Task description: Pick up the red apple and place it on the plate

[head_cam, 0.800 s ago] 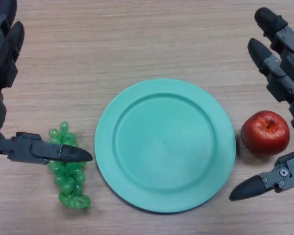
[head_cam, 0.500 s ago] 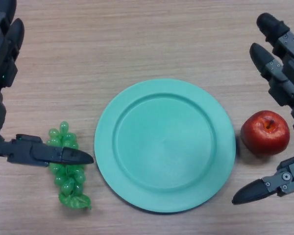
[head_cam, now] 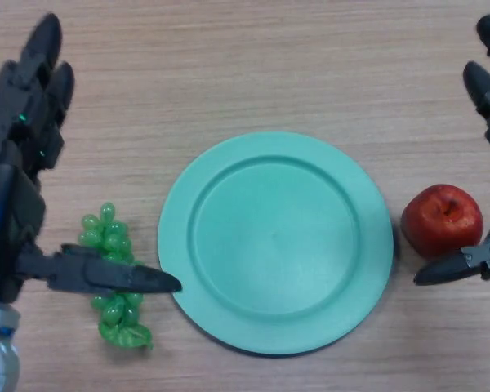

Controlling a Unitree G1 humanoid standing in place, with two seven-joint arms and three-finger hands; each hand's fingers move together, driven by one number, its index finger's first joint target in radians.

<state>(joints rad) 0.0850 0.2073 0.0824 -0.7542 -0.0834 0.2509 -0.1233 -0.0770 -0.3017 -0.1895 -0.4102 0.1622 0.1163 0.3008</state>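
The red apple (head_cam: 442,220) sits upright on the wooden table just right of the green plate (head_cam: 275,242), which has nothing on it. My right hand (head_cam: 488,98) is open at the right edge; its fingers reach past the apple's far side and its thumb (head_cam: 457,266) lies at the apple's near side, apart from it. My left hand (head_cam: 20,155) is open at the left edge, fingers straight, with its thumb (head_cam: 118,280) lying over a bunch of green grapes (head_cam: 113,278).
The green grapes lie on the table left of the plate, partly under my left thumb. The thumb tip nearly reaches the plate's left rim. Bare wooden table lies beyond the plate.
My right hand has drawn back to the right, mostly leaving the view. My left hand has moved right and further into view, its thumb now reaching towards the plate's rim. The apple has not moved.
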